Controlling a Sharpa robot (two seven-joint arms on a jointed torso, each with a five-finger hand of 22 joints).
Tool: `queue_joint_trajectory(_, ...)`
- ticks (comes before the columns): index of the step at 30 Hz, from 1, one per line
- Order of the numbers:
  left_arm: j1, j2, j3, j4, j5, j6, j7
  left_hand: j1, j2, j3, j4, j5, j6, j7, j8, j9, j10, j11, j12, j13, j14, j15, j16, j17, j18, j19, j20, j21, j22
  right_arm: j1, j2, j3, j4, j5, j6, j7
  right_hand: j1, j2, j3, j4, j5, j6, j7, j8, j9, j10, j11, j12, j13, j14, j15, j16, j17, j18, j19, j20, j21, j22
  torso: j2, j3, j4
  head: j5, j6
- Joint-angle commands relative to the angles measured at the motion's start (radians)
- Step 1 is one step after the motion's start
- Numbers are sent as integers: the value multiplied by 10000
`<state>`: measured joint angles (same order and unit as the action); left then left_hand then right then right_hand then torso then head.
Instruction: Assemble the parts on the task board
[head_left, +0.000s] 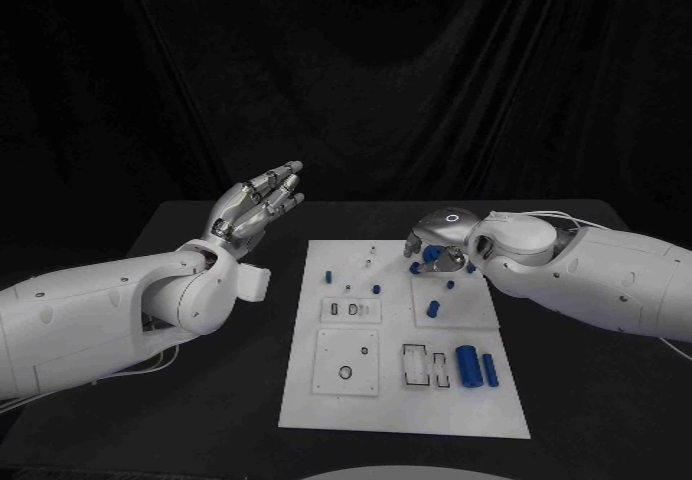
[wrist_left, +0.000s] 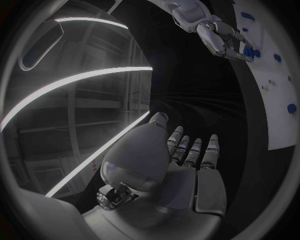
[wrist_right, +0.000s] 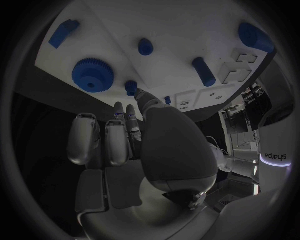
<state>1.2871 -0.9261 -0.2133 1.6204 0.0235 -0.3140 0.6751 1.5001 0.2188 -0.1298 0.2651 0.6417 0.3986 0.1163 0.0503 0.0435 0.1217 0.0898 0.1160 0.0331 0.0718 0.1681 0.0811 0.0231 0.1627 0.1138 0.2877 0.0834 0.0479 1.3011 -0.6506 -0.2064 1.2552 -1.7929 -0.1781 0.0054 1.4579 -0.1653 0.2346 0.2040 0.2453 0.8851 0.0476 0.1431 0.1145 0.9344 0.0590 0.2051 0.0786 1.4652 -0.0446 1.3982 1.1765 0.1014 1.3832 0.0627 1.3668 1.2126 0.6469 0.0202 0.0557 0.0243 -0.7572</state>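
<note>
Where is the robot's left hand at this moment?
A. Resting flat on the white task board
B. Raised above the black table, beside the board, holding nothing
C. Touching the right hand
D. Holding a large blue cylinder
B: in the head view the silver left hand is lifted with its fingers apart and empty, off the left edge of the white task board, apart from the right hand.
</note>
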Motion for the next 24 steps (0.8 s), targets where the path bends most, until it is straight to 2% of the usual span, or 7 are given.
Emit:
queue_joint_trajectory(1,15,14,10,-3,-23,169,576,92,-6,52,2,69,57,7,4,11,2,72,62,2,6,74,57,14,146,71,28,58,16,-52,40,7,-100,-140,-237,-15,125,14,74,-81,281,42,-23,-72,24,109,-13,14,33,379,-46,-34,-10,-164,-70,-19,-77,2,-9,0,2,-14,-10)
queue_joint_trajectory(3,14,15,10,-7,-23,177,574,96,-8,59,0,70,69,15,5,13,6,77,67,3,9,78,61,14,145,75,29,61,16,-71,63,7,-152,-140,-239,26,139,14,112,-94,422,58,-22,-76,29,120,-10,19,38,378,-46,-35,-11,-164,-74,-20,-81,7,-13,-2,0,-14,-21)
queue_joint_trajectory(5,14,16,10,-11,-23,189,567,128,-24,120,-7,79,334,100,59,45,30,136,114,9,27,89,83,17,133,99,32,77,19,-93,90,7,-210,-141,-253,76,217,-16,404,-178,1318,110,-5,-111,46,111,6,-8,39,372,-42,-46,-33,-160,-103,-17,-104,17,-16,-4,-1,-13,-24)
queue_joint_trajectory(6,14,17,10,-13,-23,195,564,130,-27,126,-7,79,371,107,67,49,31,142,117,9,28,90,84,17,132,102,32,78,20,-104,103,7,-235,-141,-264,97,215,-21,430,-182,1355,120,-6,-112,49,113,4,-10,39,371,-40,-49,-37,-159,-105,-18,-106,18,-19,-6,-1,-9,-28)
queue_joint_trajectory(7,13,17,10,-14,-23,200,560,139,-38,147,-7,81,517,134,100,66,34,168,129,10,31,90,90,17,127,108,33,83,20,-115,115,7,-260,-141,-274,116,212,-23,449,-183,1376,129,-7,-111,51,116,3,-10,40,371,-39,-49,-37,-159,-104,-18,-105,23,-20,-6,-2,-7,-30)
queue_joint_trajectory(16,9,22,10,-33,-23,245,518,149,-47,165,-10,85,604,151,122,76,42,185,145,12,37,94,98,18,122,117,34,88,21,-235,242,7,-480,-140,-343,247,85,-76,630,-178,1106,461,25,25,173,279,-8,66,82,365,-41,-56,-46,-157,-120,-15,-121,54,-30,-10,-2,10,-57)
queue_joint_trajectory(24,-1,23,9,-62,-23,299,454,152,-49,171,-11,88,615,154,126,77,41,190,146,12,39,96,101,19,121,123,35,93,23,-341,346,7,-657,-120,-443,390,71,-113,751,-229,1002,626,-33,102,272,430,-55,163,135,307,-62,-155,-231,-131,-201,-29,-206,-29,-35,-12,3,26,-90)
